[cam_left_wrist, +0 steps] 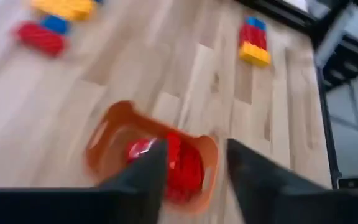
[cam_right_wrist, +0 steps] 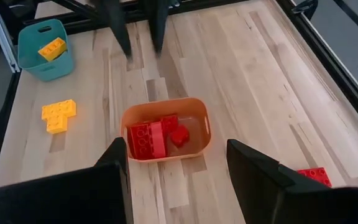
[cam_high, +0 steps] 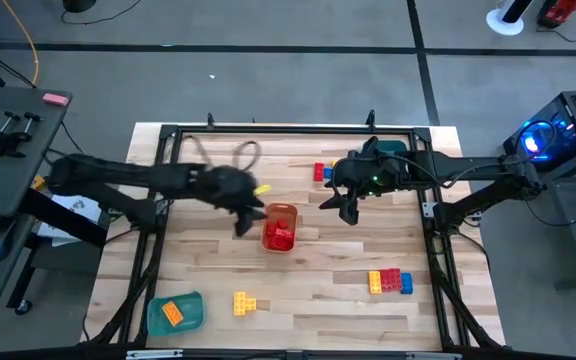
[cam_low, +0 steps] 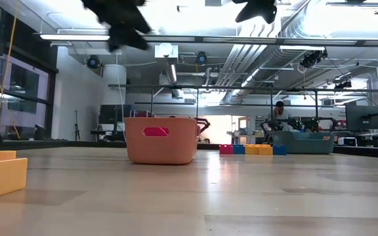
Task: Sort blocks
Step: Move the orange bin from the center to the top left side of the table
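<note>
Blocks: red ones (cam_right_wrist: 154, 138) lie in the orange tray (cam_high: 280, 227) at mid-table; a yellow one (cam_right_wrist: 53, 48) sits in the teal tray (cam_high: 175, 313) at the near left corner.
Loose blocks: yellow piece (cam_high: 245, 303) beside the teal tray; yellow-red-blue cluster (cam_high: 390, 282) near right; red-blue-yellow group (cam_high: 322, 172) at the far side.
Left gripper (cam_high: 240, 222): raised just left of the orange tray, fingers (cam_left_wrist: 145, 174) apart, nothing between them.
Right gripper (cam_high: 348, 208): raised right of the tray, fingers spread, empty.
</note>
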`<state>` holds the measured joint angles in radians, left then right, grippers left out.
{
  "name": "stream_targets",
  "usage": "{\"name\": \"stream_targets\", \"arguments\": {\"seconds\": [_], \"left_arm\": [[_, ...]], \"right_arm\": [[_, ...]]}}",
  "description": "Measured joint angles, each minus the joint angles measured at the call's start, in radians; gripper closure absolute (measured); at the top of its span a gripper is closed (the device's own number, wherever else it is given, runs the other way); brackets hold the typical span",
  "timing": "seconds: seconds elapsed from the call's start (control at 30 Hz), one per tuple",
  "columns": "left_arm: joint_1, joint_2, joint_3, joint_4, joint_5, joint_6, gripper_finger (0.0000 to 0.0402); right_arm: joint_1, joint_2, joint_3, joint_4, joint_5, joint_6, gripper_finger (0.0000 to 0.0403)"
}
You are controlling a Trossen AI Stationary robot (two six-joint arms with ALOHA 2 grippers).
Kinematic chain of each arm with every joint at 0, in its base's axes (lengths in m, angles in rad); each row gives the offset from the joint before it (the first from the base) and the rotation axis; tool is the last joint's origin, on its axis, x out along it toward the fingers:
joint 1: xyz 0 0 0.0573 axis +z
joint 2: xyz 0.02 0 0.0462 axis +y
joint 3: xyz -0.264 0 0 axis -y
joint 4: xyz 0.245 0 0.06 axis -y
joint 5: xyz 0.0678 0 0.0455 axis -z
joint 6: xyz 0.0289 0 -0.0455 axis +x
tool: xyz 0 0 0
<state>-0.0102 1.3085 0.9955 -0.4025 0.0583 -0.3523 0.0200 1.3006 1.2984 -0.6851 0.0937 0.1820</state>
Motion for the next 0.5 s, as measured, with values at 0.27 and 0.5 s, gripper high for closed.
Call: {"name": "stream_targets", "arguments": {"seconds": [0.27,0.5], "left_arm": [[0.015,0.42,0.105,0.166,0.09,0.119,0.0398],[0.041,0.536,0.255,0.011,-0.027,0.255,0.0401]], "right_arm": [[0.0,0.0,0.0,-0.024,0.002,0.066,0.0255],[0.0,-0.001,0.0,-0.03,0.01,0.106,0.0326]]}}
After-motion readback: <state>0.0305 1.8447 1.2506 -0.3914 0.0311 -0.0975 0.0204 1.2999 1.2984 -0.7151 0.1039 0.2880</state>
